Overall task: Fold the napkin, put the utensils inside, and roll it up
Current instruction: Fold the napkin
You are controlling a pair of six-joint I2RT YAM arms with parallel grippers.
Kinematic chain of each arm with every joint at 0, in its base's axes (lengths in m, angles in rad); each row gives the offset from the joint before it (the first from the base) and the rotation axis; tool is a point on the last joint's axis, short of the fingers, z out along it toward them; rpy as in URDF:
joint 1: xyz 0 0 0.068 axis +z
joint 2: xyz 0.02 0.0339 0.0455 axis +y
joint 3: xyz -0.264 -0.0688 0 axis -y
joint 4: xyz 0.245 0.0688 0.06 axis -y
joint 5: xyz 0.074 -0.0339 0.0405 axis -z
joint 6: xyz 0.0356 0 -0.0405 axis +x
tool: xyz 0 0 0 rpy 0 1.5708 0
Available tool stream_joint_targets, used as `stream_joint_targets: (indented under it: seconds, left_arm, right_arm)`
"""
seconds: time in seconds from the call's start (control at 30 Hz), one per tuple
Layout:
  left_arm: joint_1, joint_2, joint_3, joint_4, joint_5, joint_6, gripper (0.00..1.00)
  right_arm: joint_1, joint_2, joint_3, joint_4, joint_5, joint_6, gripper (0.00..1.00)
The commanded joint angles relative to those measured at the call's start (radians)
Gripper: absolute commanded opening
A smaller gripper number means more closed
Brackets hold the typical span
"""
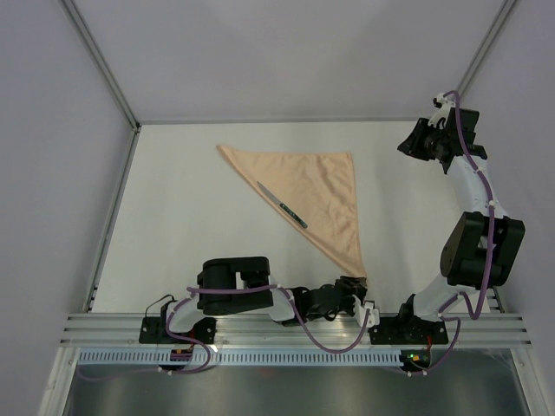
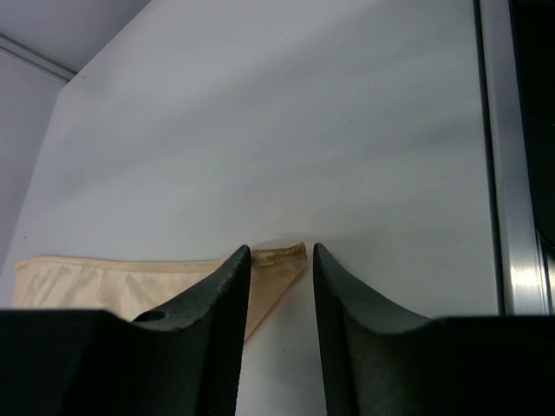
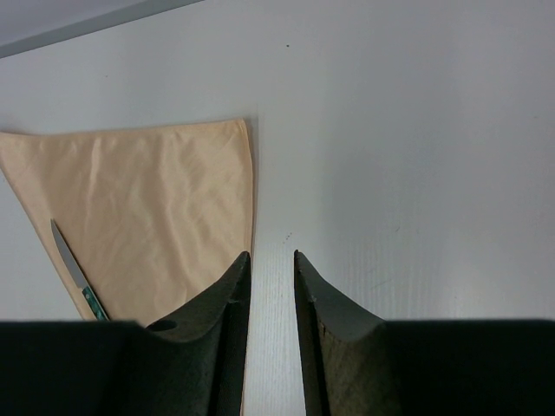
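Note:
The peach-orange napkin (image 1: 316, 195) lies folded into a triangle on the white table, with its long edge running from the far left to the near right. A knife (image 1: 282, 205) with a green handle lies on it along that edge. My left gripper (image 1: 351, 288) is low at the napkin's near corner. In the left wrist view the gripper (image 2: 279, 253) is open, and the hemmed corner of the napkin (image 2: 279, 257) lies between the jaws. My right gripper (image 1: 413, 143) is raised at the far right, open and empty. The right wrist view shows the gripper (image 3: 270, 257) just right of the napkin (image 3: 147, 204) and the knife (image 3: 74, 270).
Grey enclosure walls stand on the left, back and right. A metal rail (image 1: 295, 328) runs along the near edge by the arm bases. In the left wrist view, a rail (image 2: 519, 225) lies to the right of the napkin corner.

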Motion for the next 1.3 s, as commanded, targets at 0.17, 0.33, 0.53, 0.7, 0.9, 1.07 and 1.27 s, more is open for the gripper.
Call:
stream_joint_targets:
  seconds: [0.17,0.33,0.53,0.7,0.9,1.07,1.27]
  left_arm:
    - [0.003,0.017,0.046,0.006,-0.022,0.035,0.33]
    - [0.003,0.014,0.055,-0.016,-0.026,0.032,0.17]
    - [0.003,0.010,0.057,-0.030,-0.040,0.020,0.02]
    - [0.007,-0.007,0.070,-0.049,-0.055,0.000,0.02]
    - [0.036,-0.050,0.129,-0.131,-0.095,-0.095,0.02]
    - [0.096,-0.116,0.164,-0.217,-0.111,-0.219,0.02]
    - [0.173,-0.199,0.172,-0.295,-0.128,-0.363,0.02]
  right_arm:
    - [-0.007,-0.029,-0.002,0.023,-0.019,0.020,0.32]
    - [-0.007,-0.026,-0.002,0.023,-0.016,0.019,0.32]
    - [-0.007,-0.023,-0.002,0.023,-0.016,0.020,0.31]
    - [-0.007,-0.019,0.000,0.023,-0.015,0.018,0.31]
    - [-0.007,-0.014,0.000,0.023,-0.013,0.016,0.31]
    - [-0.007,-0.012,0.001,0.022,-0.013,0.016,0.31]
    - [-0.007,-0.009,0.003,0.019,-0.016,0.018,0.31]
